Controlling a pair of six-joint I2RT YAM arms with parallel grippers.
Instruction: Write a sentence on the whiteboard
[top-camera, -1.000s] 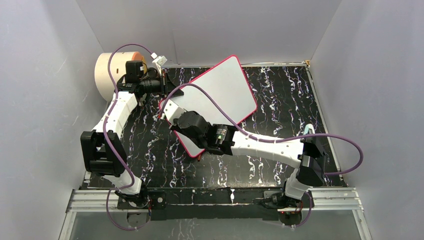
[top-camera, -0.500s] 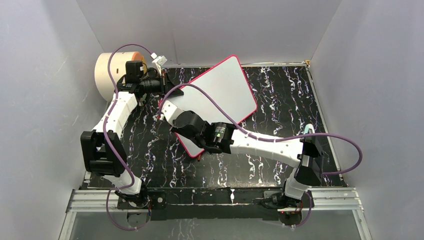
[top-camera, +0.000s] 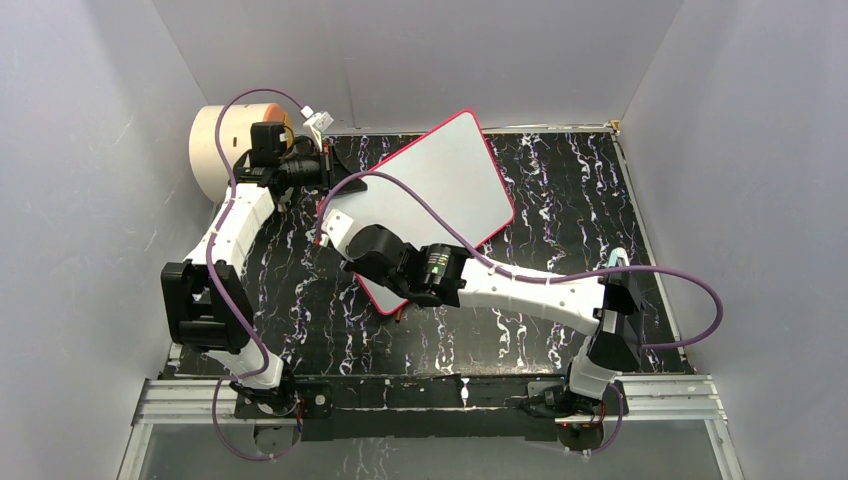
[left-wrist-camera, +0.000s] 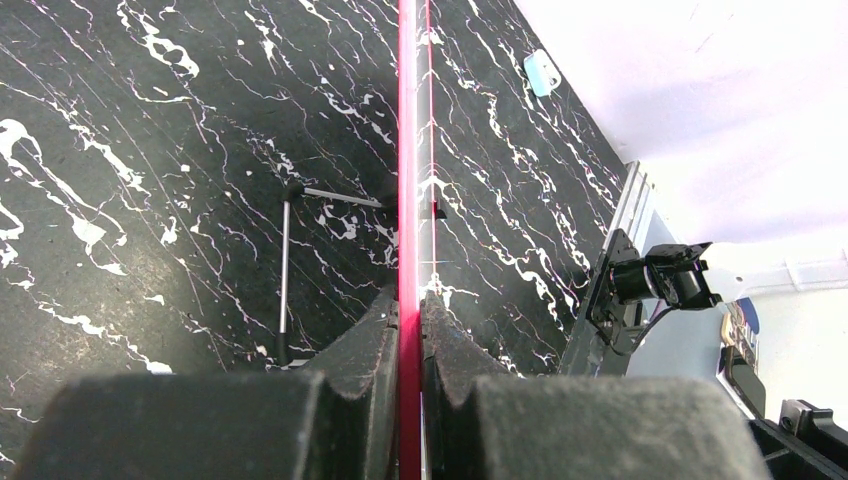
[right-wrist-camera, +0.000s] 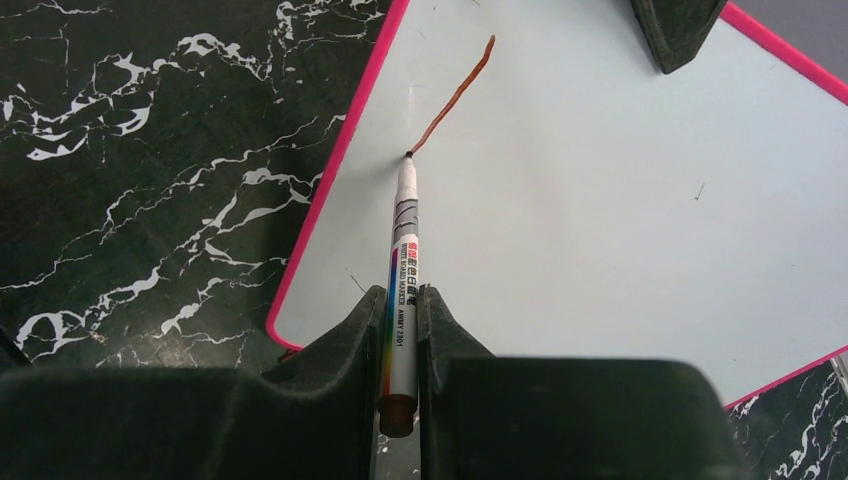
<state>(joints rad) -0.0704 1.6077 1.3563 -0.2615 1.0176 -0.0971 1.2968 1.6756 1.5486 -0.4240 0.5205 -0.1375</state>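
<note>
while clamped, whiteboard (top-camera: 452, 182) near-left to far-right

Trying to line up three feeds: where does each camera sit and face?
Top external: overhead behind bases, looking down on table, whiteboard, left arm, right arm.
Left wrist: looks along whiteboard's pink edge; left gripper clamps it.
Right wrist: looks down on whiteboard face; right gripper holds marker at red-brown stroke.
Shared: whiteboard, all three.

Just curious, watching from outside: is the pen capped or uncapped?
Uncapped: the marker has a bare tip touching the whiteboard at the end of a reddish-brown stroke.
</note>
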